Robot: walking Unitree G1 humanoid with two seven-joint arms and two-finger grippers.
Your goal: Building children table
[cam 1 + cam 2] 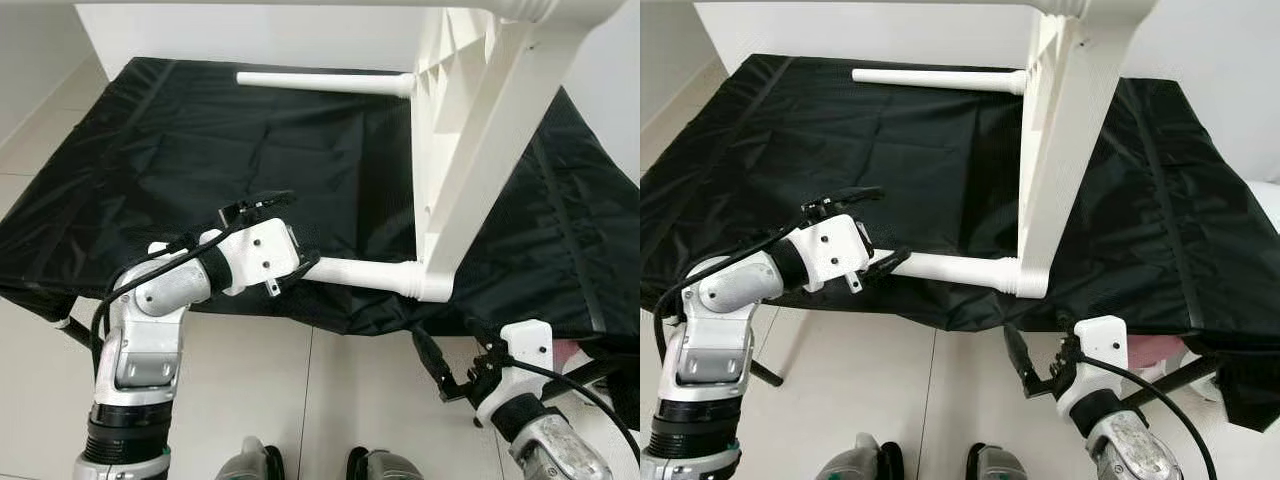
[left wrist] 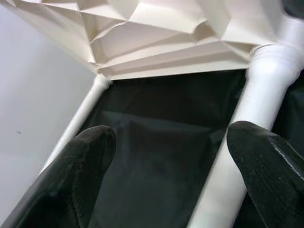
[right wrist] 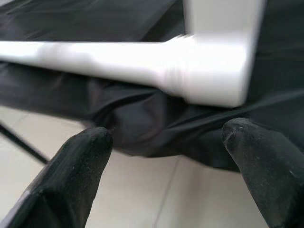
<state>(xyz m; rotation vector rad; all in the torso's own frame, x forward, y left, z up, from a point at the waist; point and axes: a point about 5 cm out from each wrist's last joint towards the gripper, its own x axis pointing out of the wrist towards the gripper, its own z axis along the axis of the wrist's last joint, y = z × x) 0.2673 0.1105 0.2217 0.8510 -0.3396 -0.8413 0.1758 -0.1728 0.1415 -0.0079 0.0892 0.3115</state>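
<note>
Leg-fitting step: the left tool [image 1: 300, 262], spread wide, is above the near leg [image 1: 365, 272] of the tabletop [image 1: 470, 150]. Right tool [image 1: 440, 372], also wide, waits below.

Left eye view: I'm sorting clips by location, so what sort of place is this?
Probably a room at home: pale tiled floor, plain white wall, and a black cloth under a white table.

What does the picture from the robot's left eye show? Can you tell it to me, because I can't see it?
A white children's table stands tipped on its side on a black cloth, with two white legs sticking out toward the robot's left. The left gripper is at the end of the nearer leg. The right gripper waits open below the cloth's edge, above the tiled floor.
</note>
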